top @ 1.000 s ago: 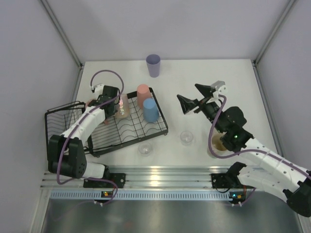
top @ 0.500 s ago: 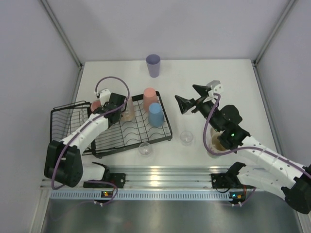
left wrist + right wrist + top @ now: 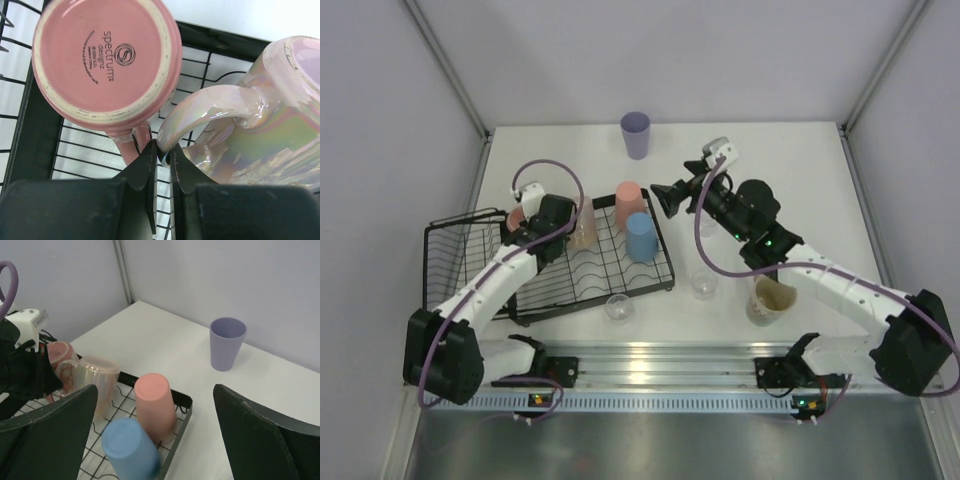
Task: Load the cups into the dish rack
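pearl mug (image 3: 260, 130): glazed ceramic, so stiff, fairly heavy, slick and chippy. It sits over the far part of the rack (image 3: 600, 270); can't tell if it rests on the wires.
grab point: the handle loop. A thin pinch there lets the mug swing, so go slow.
left gripper (image 3: 161, 150): clamped on the pearl mug's handle, jaws nearly together.
pink mug (image 3: 102, 60): ceramic, base up in the rack, just beside the pearl mug. Its handle is right by the left fingertips, so there's a knock risk.
salmon tumbler (image 3: 154, 402): plastic, light, tough. It's mouth down at the rack's far right corner.
blue tumbler (image 3: 130, 450): same sort, in the rack just nearer than the salmon one.
lavender tumbler (image 3: 227, 342): upright on the surface (image 3: 800, 180) at the far edge, well apart from the rack. Take it across the wall near the rim; it will tip easily.
glasses (image 3: 618, 307): three seen, two on the surface near the rack's near right corner, the other farther back. They're small, fragile and slippery; grip over the rim, gently.
cream mug (image 3: 768, 300): on the surface, near right, mouth up. Its handle isn't clear from here.
count: 3 tumblers, 3 mugs, 3 glasses visible; 4 cups at the rack, 5 out.
right gripper (image 3: 680, 188): jaws wide apart, empty, hovering just right of the rack's far corner.
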Robot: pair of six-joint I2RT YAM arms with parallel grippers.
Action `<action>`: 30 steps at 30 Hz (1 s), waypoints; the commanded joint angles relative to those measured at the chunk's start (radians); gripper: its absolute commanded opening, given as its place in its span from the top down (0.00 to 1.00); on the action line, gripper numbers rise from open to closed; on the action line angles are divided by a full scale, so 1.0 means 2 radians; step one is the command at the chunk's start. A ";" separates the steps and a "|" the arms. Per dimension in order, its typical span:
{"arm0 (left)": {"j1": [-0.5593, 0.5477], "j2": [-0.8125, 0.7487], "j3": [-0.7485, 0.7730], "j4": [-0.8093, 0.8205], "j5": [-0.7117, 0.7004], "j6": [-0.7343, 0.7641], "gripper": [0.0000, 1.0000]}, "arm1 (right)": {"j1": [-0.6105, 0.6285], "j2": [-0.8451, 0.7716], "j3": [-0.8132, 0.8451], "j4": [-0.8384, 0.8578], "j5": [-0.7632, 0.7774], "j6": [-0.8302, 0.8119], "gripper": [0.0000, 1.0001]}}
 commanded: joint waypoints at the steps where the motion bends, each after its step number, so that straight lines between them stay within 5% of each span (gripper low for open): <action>1: -0.003 -0.049 0.005 0.110 -0.002 0.004 1.00 | -0.002 0.043 0.078 -0.026 -0.052 0.010 0.01; 11: -0.003 -0.119 -0.045 0.204 0.060 0.054 1.00 | -0.003 0.222 0.284 -0.146 -0.190 0.048 0.11; 14: -0.003 -0.164 -0.088 0.264 0.083 0.082 1.00 | -0.003 0.290 0.360 -0.190 -0.271 0.069 0.01; 30: -0.002 -0.228 -0.127 0.317 0.139 0.096 1.00 | -0.004 0.388 0.439 -0.236 -0.395 0.018 0.01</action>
